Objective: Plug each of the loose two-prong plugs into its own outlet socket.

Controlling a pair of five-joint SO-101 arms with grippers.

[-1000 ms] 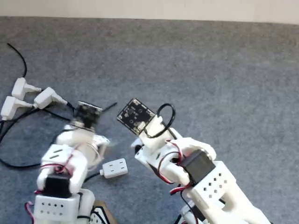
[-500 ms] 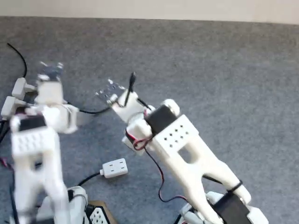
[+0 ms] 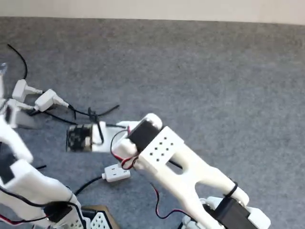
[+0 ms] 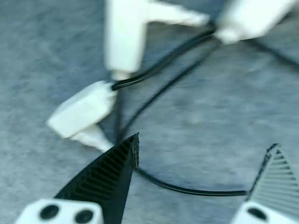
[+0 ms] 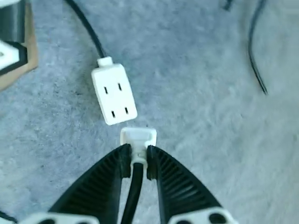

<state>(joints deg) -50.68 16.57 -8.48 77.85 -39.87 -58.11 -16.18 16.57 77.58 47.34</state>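
- The right gripper is clamped on a white plug, held just beside the white outlet block on the grey carpet.
- The left gripper gapes wide above loose white plugs and black cords, well apart from the outlet block.

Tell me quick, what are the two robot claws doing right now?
Left gripper: open, holding nothing.
Right gripper: shut on a white plug at its cord end.
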